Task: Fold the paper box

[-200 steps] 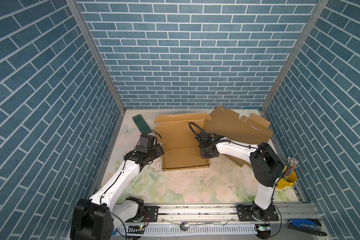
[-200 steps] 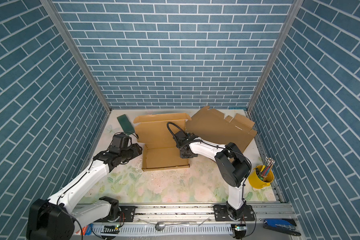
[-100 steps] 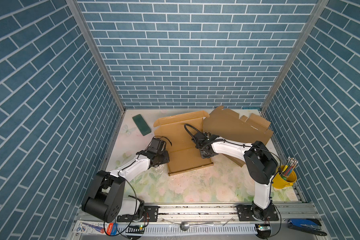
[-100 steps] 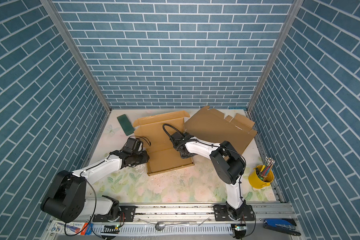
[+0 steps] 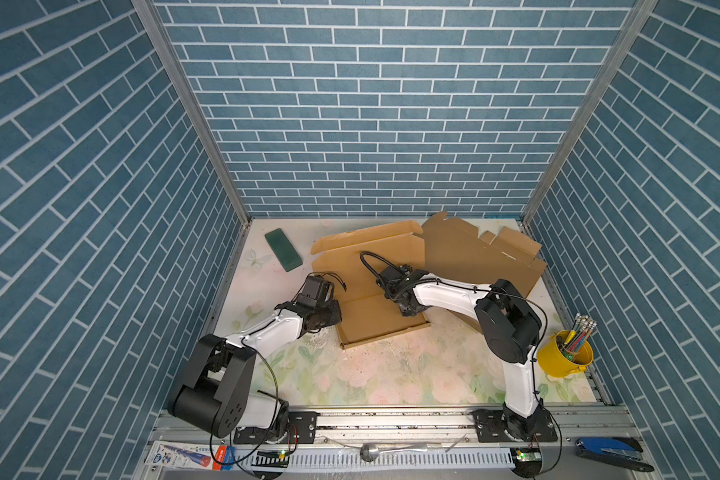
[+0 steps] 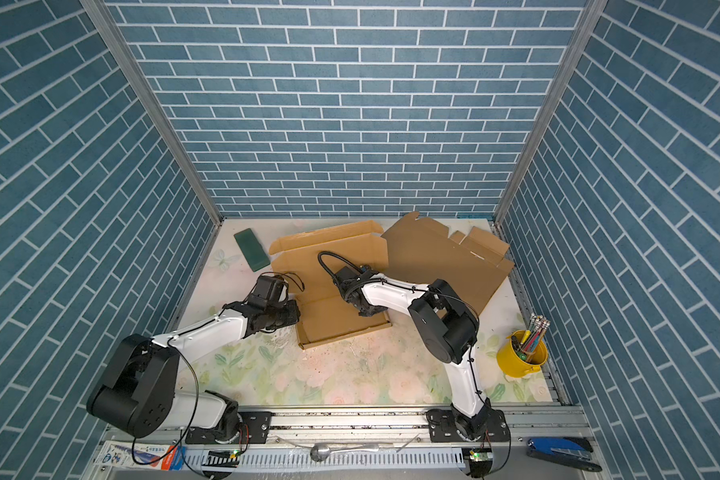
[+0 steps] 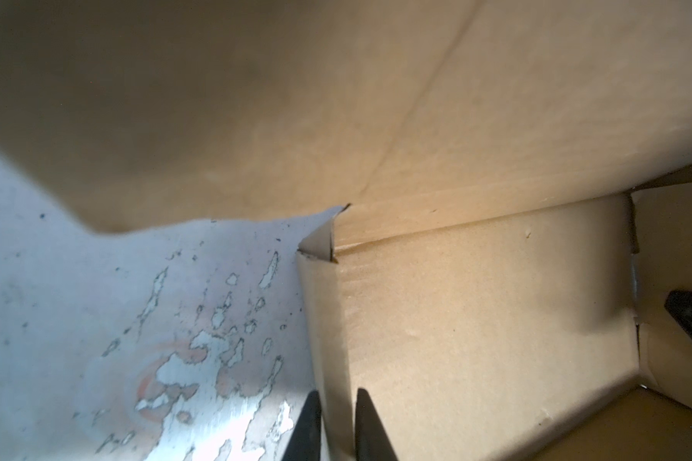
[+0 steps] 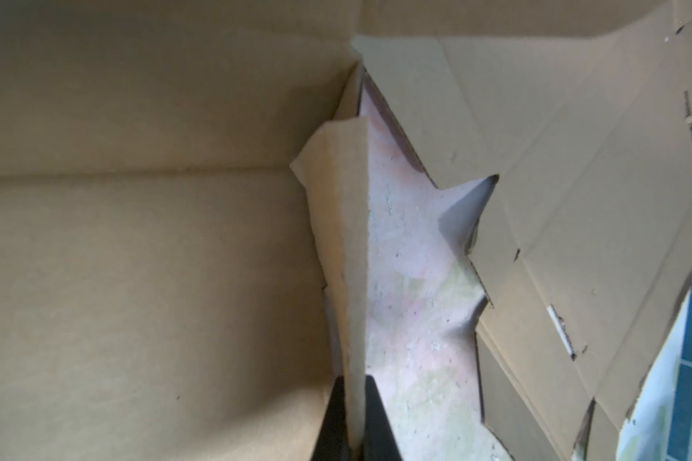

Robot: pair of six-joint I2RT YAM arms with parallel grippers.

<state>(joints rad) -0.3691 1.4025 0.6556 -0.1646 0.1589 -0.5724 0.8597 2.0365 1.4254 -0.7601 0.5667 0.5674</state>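
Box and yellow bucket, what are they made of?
The box looks like matte brown cardboard: creased fold lines and rough cut edges. The yellow bucket seems painted metal, smooth with a thin rim, but could be plastic.

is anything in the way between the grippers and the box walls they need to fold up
Nothing visible. The left gripper's open fingers straddle the left side wall of the paper box and the right gripper pinches its right wall. The loose cardboard sheet lies beside the box, clear of both grips.
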